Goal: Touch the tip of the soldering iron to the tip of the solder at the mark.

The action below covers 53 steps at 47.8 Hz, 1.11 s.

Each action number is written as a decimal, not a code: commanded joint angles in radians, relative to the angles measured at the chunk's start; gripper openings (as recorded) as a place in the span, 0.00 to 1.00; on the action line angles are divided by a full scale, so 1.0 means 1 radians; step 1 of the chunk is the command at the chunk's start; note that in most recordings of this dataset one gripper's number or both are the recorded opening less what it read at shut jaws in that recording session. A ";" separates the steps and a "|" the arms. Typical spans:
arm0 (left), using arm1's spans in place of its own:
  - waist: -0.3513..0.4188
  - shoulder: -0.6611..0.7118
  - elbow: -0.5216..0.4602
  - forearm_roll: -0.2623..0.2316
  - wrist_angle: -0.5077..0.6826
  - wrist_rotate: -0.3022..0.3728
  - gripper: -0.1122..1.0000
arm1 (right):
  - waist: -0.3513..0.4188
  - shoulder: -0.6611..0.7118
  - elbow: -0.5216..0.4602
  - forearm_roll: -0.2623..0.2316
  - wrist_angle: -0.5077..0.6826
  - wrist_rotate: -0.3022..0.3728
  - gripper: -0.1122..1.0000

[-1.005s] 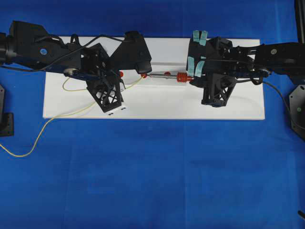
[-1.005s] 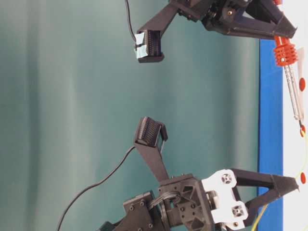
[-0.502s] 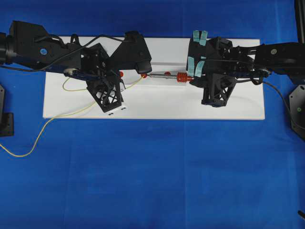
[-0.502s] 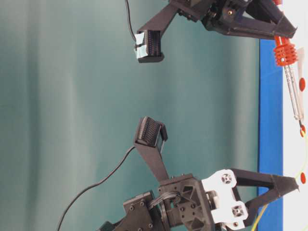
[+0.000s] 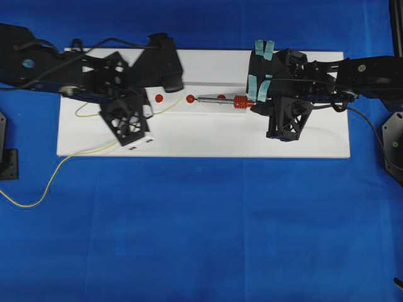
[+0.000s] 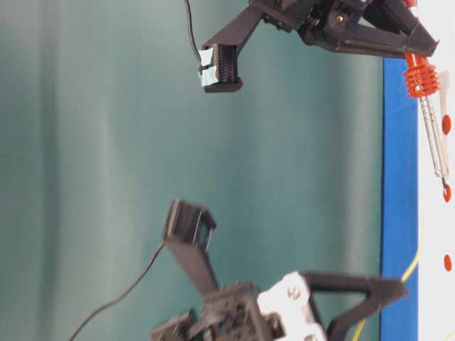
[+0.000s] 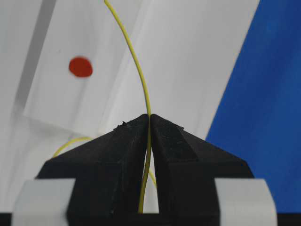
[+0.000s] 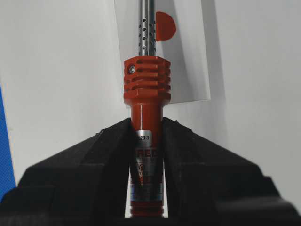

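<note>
I hold the iron (image 8: pixel 146 113) in the right gripper (image 8: pixel 146 141), jaws clenched on the orange handle just behind the ribbed collar. I judge it rigid and light enough that this hold aims the tip well; a hold nearer the cord end would let the tip swing. The shaft runs out ahead of the jaws, lying low along the white board (image 5: pixel 208 141), with its point at a red mark (image 5: pixel 190 99).

The left gripper (image 7: pixel 149 117) is clamped on the solder (image 7: pixel 136 61), which passes between the closed jaws and arcs forward over the board. I judge the wire soft and springy: it will bend under any push, and the free end will wander where the grip sits far back. The hold should be close to the free end.

In the overhead view the solder's free end (image 5: pixel 178 100) sits just short of the mark at the iron tip, apart from it, between two red marks. The remaining wire trails off the board onto the blue cloth (image 5: pixel 208 226).

Contact has already been made and the solder is now being drawn back, as I read it.
</note>
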<state>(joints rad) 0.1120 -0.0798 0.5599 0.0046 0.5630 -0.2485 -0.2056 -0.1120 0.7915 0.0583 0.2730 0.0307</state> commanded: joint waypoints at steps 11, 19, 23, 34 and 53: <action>0.002 -0.130 0.063 0.000 -0.044 -0.009 0.13 | 0.000 -0.011 -0.025 -0.003 -0.005 0.000 0.16; 0.002 -0.137 0.075 0.000 -0.057 -0.012 0.13 | 0.000 -0.009 -0.025 -0.003 -0.006 0.000 0.16; 0.002 -0.137 0.074 0.000 -0.057 -0.012 0.13 | 0.000 -0.012 -0.025 -0.003 -0.005 0.000 0.16; 0.000 -0.140 0.078 0.000 -0.057 -0.012 0.13 | 0.000 -0.114 0.006 -0.005 -0.002 0.000 0.16; -0.002 -0.146 0.089 0.000 -0.057 -0.012 0.13 | -0.009 -0.423 0.160 -0.005 0.008 0.002 0.16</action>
<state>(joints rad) 0.1120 -0.2025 0.6550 0.0046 0.5139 -0.2608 -0.2102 -0.4832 0.9449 0.0552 0.2777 0.0307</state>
